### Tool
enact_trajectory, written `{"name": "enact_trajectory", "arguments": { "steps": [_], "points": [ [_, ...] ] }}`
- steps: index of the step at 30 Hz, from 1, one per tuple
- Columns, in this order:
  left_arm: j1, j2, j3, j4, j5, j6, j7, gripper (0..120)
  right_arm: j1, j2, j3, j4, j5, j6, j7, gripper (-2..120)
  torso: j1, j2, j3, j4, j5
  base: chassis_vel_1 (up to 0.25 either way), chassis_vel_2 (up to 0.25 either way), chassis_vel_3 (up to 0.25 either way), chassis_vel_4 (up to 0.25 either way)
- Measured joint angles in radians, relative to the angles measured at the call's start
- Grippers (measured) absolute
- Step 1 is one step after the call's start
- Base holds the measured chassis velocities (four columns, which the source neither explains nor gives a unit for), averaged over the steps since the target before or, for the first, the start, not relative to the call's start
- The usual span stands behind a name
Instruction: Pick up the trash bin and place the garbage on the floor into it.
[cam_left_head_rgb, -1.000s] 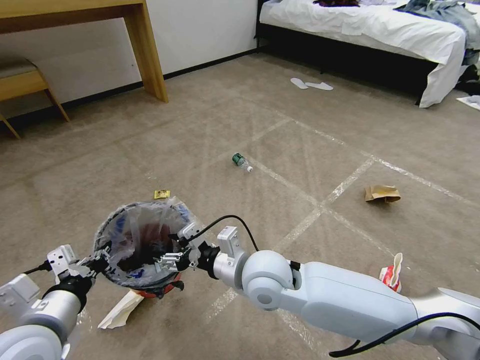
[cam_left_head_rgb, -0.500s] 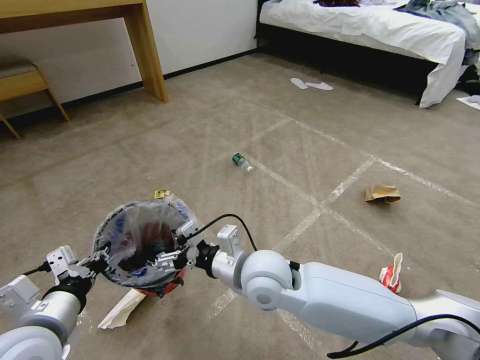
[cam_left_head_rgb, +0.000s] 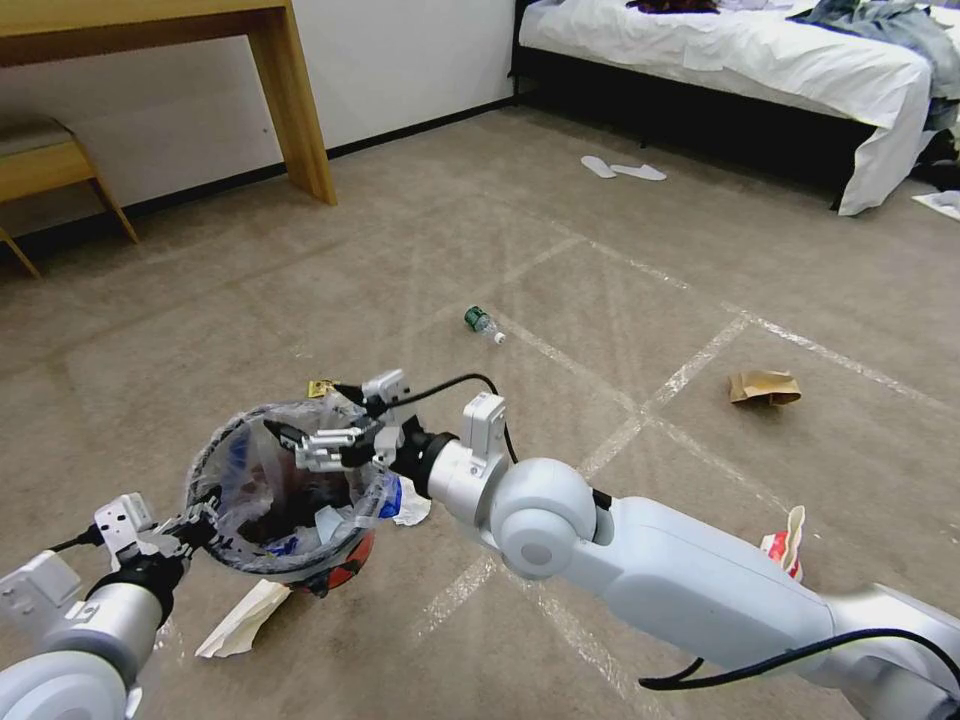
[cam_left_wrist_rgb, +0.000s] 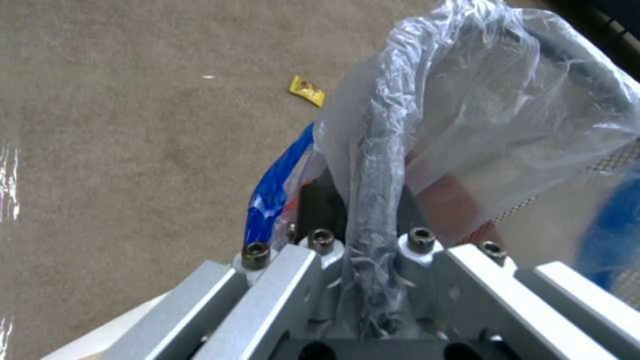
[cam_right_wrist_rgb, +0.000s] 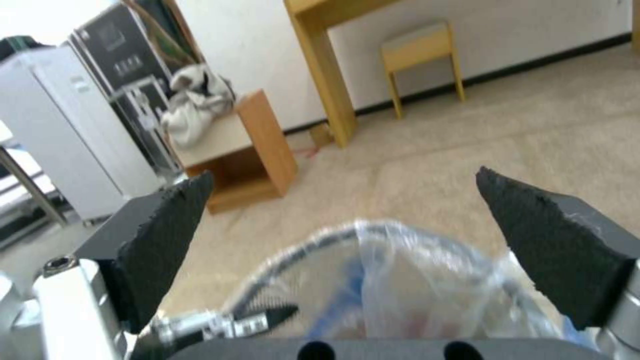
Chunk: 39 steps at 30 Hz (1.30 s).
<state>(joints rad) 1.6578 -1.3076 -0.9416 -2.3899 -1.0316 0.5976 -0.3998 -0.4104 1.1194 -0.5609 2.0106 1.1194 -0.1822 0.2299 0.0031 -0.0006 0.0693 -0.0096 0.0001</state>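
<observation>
Two tools meet at the trash bin, lower left of the frame: the left tool is clamped on its rim, the right tool hangs above its mouth, pads apart. A green-labelled bottle lies mid-frame on the floor.

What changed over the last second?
The right pincer lifted from inside the red-orange bag-lined trash bin to above its rim, jaws open. A crumpled white tissue now shows on the beige carpet floor beside the bin. Unchanged: left pincer clamped on the rim, small green-labelled plastic bottle.
</observation>
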Motion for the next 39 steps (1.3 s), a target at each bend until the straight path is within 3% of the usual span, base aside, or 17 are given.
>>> {"name": "enact_trajectory", "arguments": {
  "steps": [8,10,17,23,28,32,35,39],
  "points": [
    [-0.006,-0.003,0.002,0.004,0.0,0.0,0.0,2,-0.032,0.006,0.063,-0.002,-0.017,0.092,-0.074,100,0.0,0.0,0.0,0.0,0.0,0.0,0.0,0.0,0.0],
    [-0.002,-0.002,-0.001,0.003,0.0,0.0,0.0,2,-0.06,-0.007,0.112,-0.006,-0.031,0.182,-0.155,100,0.0,0.0,0.0,0.0,0.0001,0.0,0.0,0.0,0.0],
    [0.004,-0.009,-0.003,0.002,0.005,-0.001,0.0,2,-0.146,-0.046,0.254,0.002,-0.085,0.313,-0.268,100,0.0,0.0,0.0,-0.0001,0.0002,0.0,0.0,0.0,0.0],
    [0.01,-0.014,-0.003,0.001,0.012,-0.001,0.0,2,-0.28,-0.106,0.468,0.049,-0.126,0.377,-0.327,100,0.0,0.0,0.0,-0.0002,0.0003,0.0,0.0,0.0,0.0],
    [0.017,-0.025,-0.002,0.0,0.022,-0.005,0.001,2,-0.487,-0.161,0.7,0.121,-0.211,0.42,-0.353,100,0.0,0.0,0.0,-0.0003,0.0003,0.0,0.0,0.0,0.0],
    [0.021,-0.027,-0.002,0.0,0.026,-0.009,0.002,2,-0.573,-0.163,0.821,0.165,-0.254,0.428,-0.351,100,0.0,0.0,0.0,-0.0001,0.0003,0.0,0.0,0.0,0.0],
    [0.023,-0.026,-0.007,-0.002,0.026,-0.012,0.002,2,-0.686,-0.158,1.001,0.222,-0.285,0.475,-0.378,100,0.0,0.0,0.0,0.0,0.0001,0.0,0.0,0.0,0.0],
    [0.023,-0.027,-0.009,-0.005,0.025,-0.014,0.002,2,-0.791,-0.154,1.1,0.252,-0.302,0.509,-0.401,100,0.0,0.0,0.0,0.0,0.0002,0.0,0.0,0.0,0.0]
  ]
}}
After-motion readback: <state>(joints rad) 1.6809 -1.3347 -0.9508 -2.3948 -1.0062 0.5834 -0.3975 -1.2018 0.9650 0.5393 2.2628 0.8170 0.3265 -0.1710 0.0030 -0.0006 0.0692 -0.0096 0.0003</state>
